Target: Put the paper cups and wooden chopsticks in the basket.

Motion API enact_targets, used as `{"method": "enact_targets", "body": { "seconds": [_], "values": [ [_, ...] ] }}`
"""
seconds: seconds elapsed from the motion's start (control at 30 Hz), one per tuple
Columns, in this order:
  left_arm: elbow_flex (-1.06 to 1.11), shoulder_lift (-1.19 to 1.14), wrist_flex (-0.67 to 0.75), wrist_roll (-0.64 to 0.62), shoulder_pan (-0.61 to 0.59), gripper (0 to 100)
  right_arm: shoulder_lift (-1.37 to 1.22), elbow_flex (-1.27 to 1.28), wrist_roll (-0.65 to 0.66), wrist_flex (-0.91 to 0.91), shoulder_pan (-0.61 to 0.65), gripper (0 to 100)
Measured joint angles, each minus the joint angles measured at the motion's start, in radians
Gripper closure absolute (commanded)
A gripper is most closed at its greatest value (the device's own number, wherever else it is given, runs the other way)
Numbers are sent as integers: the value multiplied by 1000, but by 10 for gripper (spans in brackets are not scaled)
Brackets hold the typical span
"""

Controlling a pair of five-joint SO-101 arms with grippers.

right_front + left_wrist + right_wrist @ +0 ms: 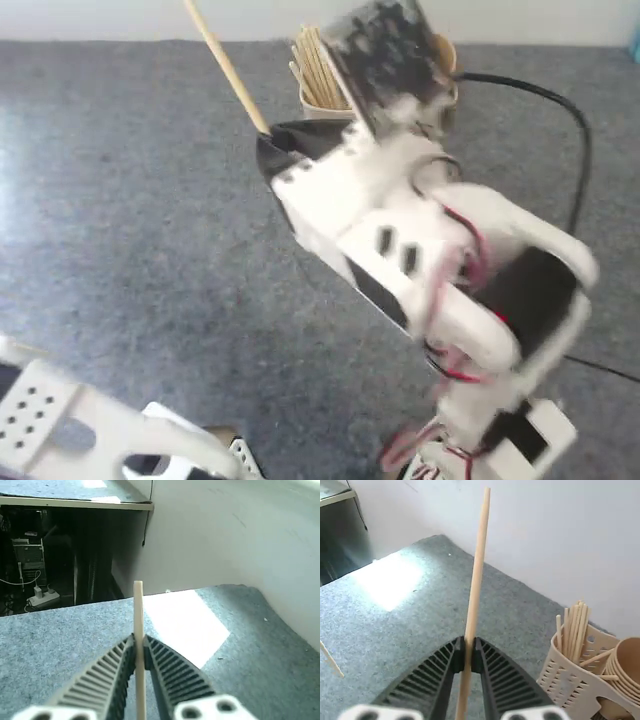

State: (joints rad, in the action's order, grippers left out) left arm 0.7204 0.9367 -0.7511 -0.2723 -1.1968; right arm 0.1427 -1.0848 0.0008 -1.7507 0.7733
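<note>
My right gripper (468, 647) is shut on a wooden chopstick (477, 560) that stands up between its fingers. In the high view this chopstick (225, 62) slants up to the left of the beige basket (318, 100). The basket (570, 680) holds several chopsticks (575, 627) and stacked paper cups (625, 665). My left gripper (139, 642) is shut on another chopstick (138, 610), held upright over the grey table. The end of that chopstick also shows at the left edge of the right wrist view.
The right arm (430, 260) hides much of the basket in the high view. The left arm (60, 420) sits at the near left corner. A black cable (570, 130) runs along the right. A white wall (240, 530) borders the grey carpet (120, 220).
</note>
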Motion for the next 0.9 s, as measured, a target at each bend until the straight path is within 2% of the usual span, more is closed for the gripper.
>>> {"method": "enact_targets", "body": {
  "seconds": [0.3,0.5,0.73,0.9],
  "values": [
    [0,183,-25,6,186,989,31,221,32,170,-175,991],
    [3,310,77,9,338,989,31,318,3,279,-232,991],
    [66,345,104,55,377,989,61,351,-77,302,-273,991],
    [132,351,187,61,381,989,178,457,-124,358,-276,991]
  ]
}}
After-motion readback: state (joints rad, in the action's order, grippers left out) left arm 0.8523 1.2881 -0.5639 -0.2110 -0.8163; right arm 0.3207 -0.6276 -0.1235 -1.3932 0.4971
